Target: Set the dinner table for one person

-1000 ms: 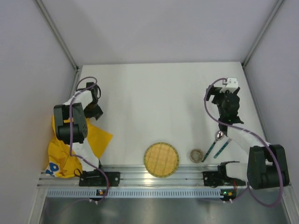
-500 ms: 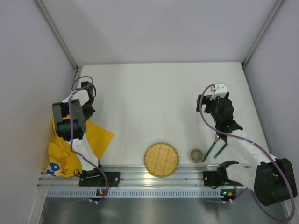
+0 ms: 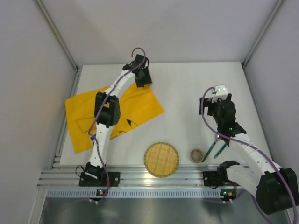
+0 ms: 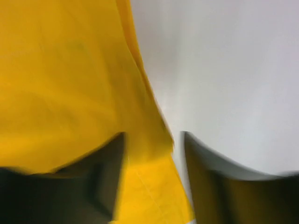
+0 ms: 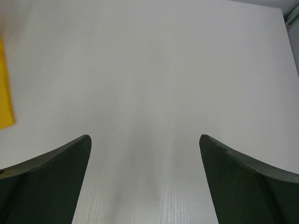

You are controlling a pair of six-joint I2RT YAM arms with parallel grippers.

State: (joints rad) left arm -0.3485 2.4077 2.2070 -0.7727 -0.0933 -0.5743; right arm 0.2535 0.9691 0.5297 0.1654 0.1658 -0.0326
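Note:
The white dinner table [image 3: 187, 88] fills the top view. A yellow-orange cloth mat [image 3: 112, 112] lies spread flat on its left half. My left gripper [image 3: 142, 77] is stretched to the mat's far right corner. In the left wrist view the left gripper [image 4: 154, 140] has the blurred yellow mat [image 4: 70, 79] between its fingers, letting go of its edge. My right gripper [image 3: 216, 102] hovers over the right side, open and empty. In the right wrist view the right gripper [image 5: 145, 140] has only bare table [image 5: 154, 70] between its fingers.
A round woven yellow plate [image 3: 161, 160] lies at the near edge. A small round cup [image 3: 196, 155] sits to its right. Two green-handled pieces of cutlery [image 3: 216, 148] lie under my right arm. A ribbed aluminium rail [image 3: 154, 179] borders the near side.
My left arm swung from the left edge to the far middle, dragging the crumpled mat out flat across the table. My right gripper shifted slightly.

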